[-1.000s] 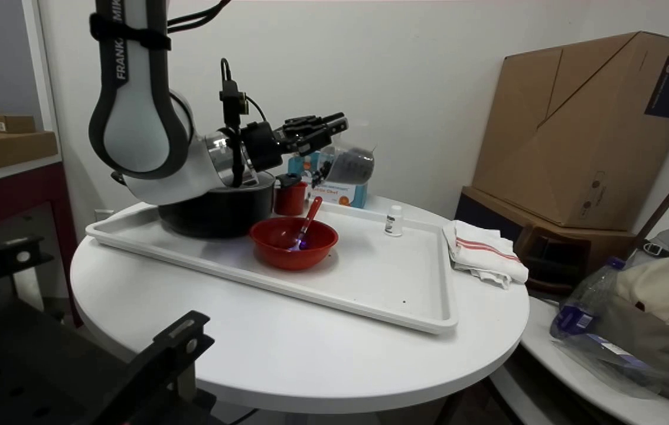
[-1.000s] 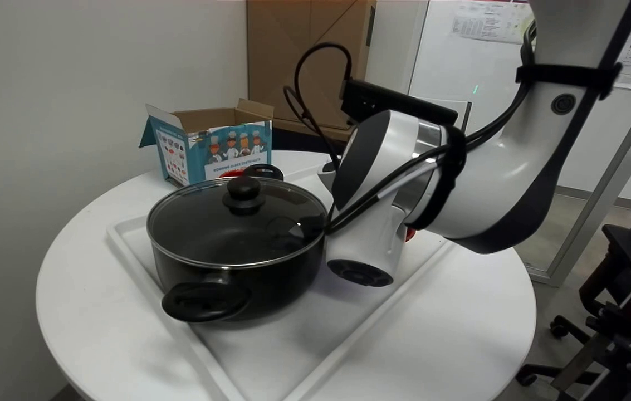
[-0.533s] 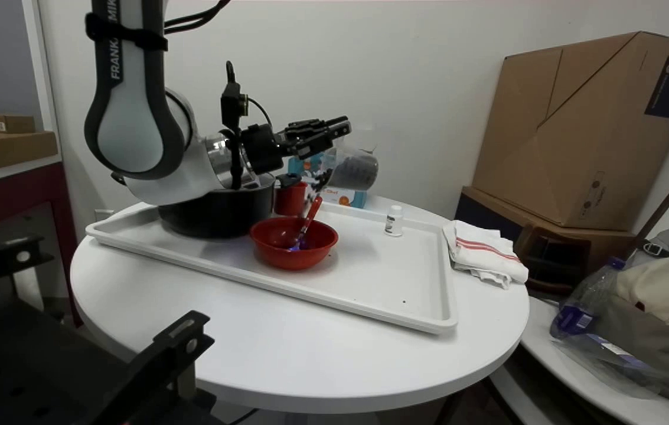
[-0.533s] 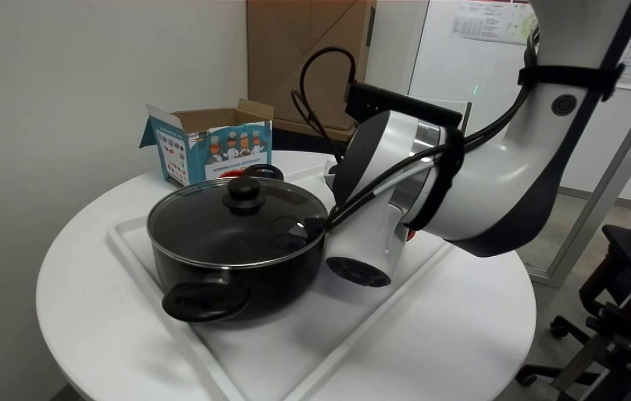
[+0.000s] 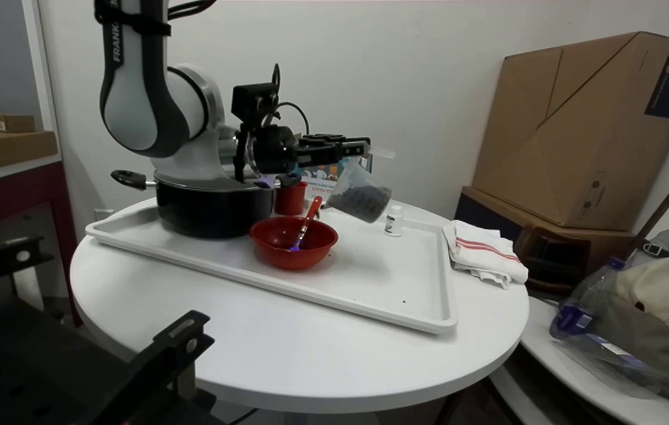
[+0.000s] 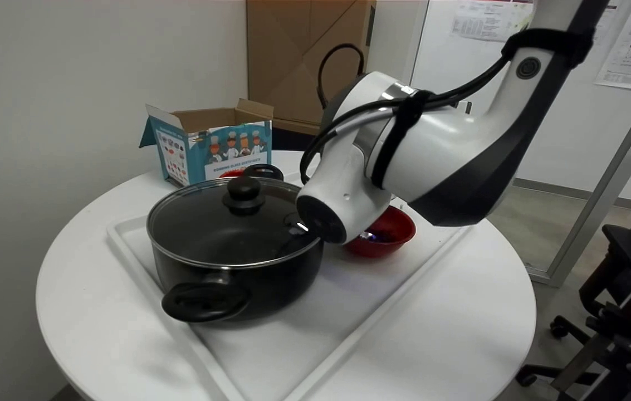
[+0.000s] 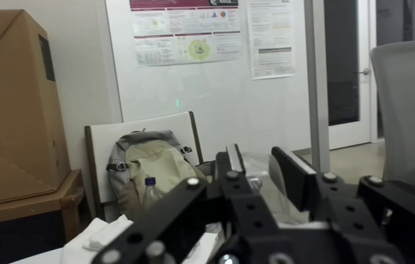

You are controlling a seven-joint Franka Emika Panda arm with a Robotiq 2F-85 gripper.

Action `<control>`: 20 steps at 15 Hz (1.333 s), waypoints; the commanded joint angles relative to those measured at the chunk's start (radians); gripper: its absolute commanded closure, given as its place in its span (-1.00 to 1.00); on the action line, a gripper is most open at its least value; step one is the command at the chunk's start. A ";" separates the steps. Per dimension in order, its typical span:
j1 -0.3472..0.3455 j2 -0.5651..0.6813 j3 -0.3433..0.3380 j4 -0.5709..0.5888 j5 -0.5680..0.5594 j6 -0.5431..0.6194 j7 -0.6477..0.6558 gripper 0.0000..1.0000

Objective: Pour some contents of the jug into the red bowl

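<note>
On the round white table (image 5: 287,348), in an exterior view, one white rectangular tray (image 5: 387,274) bears one glossy red bowl (image 5: 287,255) with a red-handled utensil (image 5: 312,213) leaning inside. Right of the bowl, raised and tilted: one translucent jug (image 5: 359,192), dark contents (image 5: 367,204) within, grasped between the fingers of the black gripper (image 5: 365,146). Beyond the bowl: one black lidded pot (image 5: 213,212), one red cup (image 5: 290,199), one teal printed carton (image 5: 321,175).

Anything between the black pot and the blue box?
Yes: in an exterior view, a red cup stands between the black pot and blue box. Whether it touches either, I can't tell.
</note>
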 commanded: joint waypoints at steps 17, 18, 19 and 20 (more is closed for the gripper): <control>-0.146 -0.179 0.025 0.180 0.689 0.318 -0.174 0.76; -0.159 -0.196 0.021 0.187 0.732 0.333 -0.188 0.76; -0.173 -0.217 0.016 0.191 0.778 0.346 -0.209 0.76; -0.186 -0.234 0.011 0.195 0.823 0.361 -0.224 0.76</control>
